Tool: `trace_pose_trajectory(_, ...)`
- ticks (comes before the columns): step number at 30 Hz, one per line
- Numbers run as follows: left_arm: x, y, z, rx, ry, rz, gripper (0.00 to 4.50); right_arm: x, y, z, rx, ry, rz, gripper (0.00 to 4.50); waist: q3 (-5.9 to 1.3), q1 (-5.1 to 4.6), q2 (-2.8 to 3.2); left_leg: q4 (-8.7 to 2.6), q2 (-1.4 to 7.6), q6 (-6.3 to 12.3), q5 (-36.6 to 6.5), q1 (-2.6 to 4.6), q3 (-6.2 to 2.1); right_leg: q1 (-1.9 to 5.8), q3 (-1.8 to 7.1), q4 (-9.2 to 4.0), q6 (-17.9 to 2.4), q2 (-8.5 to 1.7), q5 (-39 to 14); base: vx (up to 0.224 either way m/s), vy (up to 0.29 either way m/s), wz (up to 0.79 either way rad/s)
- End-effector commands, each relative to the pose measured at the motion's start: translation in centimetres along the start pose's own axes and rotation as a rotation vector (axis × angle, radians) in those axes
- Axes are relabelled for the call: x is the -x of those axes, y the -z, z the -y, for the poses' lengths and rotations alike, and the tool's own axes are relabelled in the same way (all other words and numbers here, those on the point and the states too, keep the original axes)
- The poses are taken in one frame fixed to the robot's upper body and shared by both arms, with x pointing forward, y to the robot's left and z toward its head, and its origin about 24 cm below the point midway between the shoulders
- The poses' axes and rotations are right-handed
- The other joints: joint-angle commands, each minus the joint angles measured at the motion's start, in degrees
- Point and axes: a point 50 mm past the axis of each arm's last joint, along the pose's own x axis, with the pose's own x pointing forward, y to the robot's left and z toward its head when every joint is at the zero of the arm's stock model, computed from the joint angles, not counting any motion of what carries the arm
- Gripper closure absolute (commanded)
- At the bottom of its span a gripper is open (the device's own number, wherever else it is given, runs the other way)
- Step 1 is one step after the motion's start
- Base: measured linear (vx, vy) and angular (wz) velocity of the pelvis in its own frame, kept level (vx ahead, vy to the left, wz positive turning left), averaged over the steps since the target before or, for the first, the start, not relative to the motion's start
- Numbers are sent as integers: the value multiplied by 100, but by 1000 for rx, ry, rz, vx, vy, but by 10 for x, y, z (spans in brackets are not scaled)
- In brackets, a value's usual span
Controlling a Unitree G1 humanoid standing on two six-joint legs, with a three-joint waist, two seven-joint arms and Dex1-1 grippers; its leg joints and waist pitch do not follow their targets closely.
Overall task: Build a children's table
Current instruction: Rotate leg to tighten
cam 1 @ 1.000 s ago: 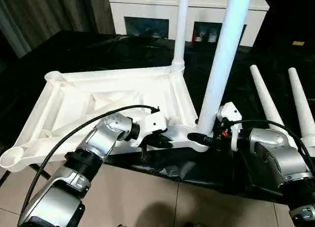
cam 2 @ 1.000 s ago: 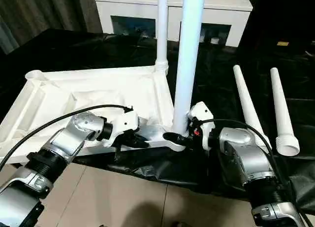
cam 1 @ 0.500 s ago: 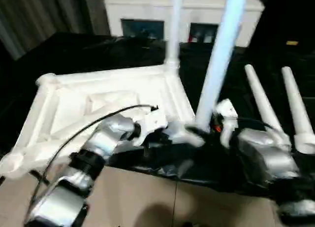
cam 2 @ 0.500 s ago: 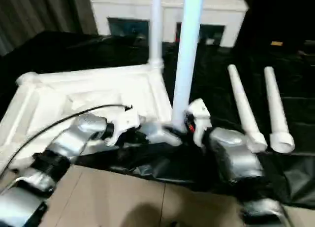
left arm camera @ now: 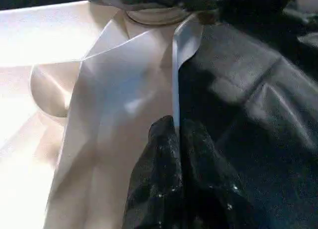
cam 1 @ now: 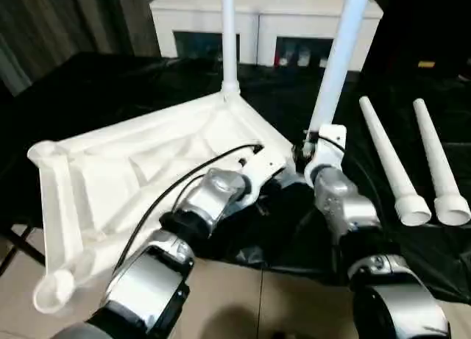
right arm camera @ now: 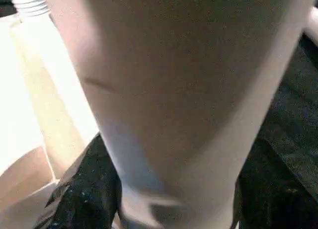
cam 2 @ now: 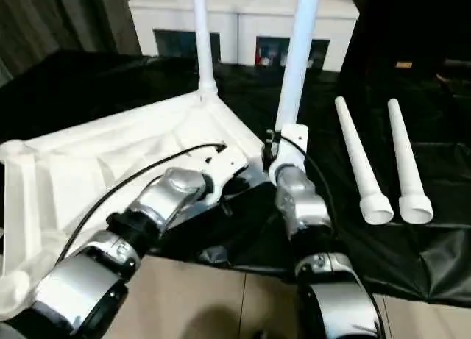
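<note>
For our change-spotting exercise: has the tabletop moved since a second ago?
Yes. The tabletop has turned: its left end swung nearer the robot, away from the cabinet.

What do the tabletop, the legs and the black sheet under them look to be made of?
Tabletop: apparently moulded white plastic, smooth and slightly glossy, judging by the ribbed underside and rounded corner sockets. Spare legs: likely the same white plastic, smooth tapered tubes with flared ends. Black sheet: probably thin plastic film, since it wrinkles and shows shiny highlights.
</note>
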Motion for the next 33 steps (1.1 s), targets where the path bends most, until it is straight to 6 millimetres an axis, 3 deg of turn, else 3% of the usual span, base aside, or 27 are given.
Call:
trace_pose_trajectory(1,9,-14,-21,-46,-120,45,450,2,19,-11,-40,-49,-61,113,-463,-10,-73,-392,40,727,-382,-100,1,439,279,-344,-804,-266,-1636,0,0,0)
trace_pose_trajectory(4,11,-12,-22,-58,-115,41,450,3,14,-13,4,-88,-18,106,-475,7,-39,-371,43,942,-105,-100,6,445,292,-263,-1022,-258,-1196,0,0,0)
trace_pose_trajectory(6,13,-9,-23,-65,-97,42,450,5,8,-10,45,-116,27,89,-476,-11,-71,-364,34,1025,-15,-134,4,478,287,-258,-1032,-269,-1174,0,0,0)
trace_pose_trajectory(11,20,-2,-27,-90,-62,47,450,12,-4,2,135,-228,99,60,-469,23,-84,-359,56,1149,13,-97,25,451,308,-249,-1057,-254,-1224,0,0,0)
trace_pose_trajectory(15,32,6,-28,-140,39,70,450,30,-4,21,231,-462,93,60,-450,82,-81,-363,92,1283,-38,-103,23,446,339,-245,-998,-256,-1183,0,0,0)
trace_pose_trajectory(19,50,15,-22,-223,264,118,450,46,-1,47,305,-648,58,60,-431,115,-81,-384,87,1141,-319,-95,33,437,339,-292,-961,-258,-1528,0,0,0)
trace_pose_trajectory(25,64,16,-16,-250,420,122,450,58,3,55,348,-804,14,60,-410,211,-51,-422,129,858,-562,-40,43,398,375,-304,-971,-269,-1675,0,0,0)
trace_pose_trajectory(27,66,16,-14,-255,457,128,450,61,3,53,355,-853,8,60,-407,233,-73,-433,142,834,-532,-60,38,414,382,-280,-972,-272,-1659,0,0,0)
trace_pose_trajectory(31,68,17,-13,-262,471,125,450,64,5,51,387,-917,-22,60,-401,317,-83,-438,134,727,-518,-26,65,381,405,-288,-915,-263,-1755,0,0,0)
trace_pose_trajectory(32,68,17,-14,-259,470,124,450,64,7,51,399,-929,-30,60,-400,327,-141,-443,131,705,-523,-31,76,386,413,-290,-889,-263,-1808,0,0,0)
trace_pose_trajectory(33,69,17,-14,-259,468,123,450,65,7,51,401,-933,-32,60,-400,327,-141,-443,131,705,-523,-31,76,386,413,-290,-889,-263,-1808,0,0,0)
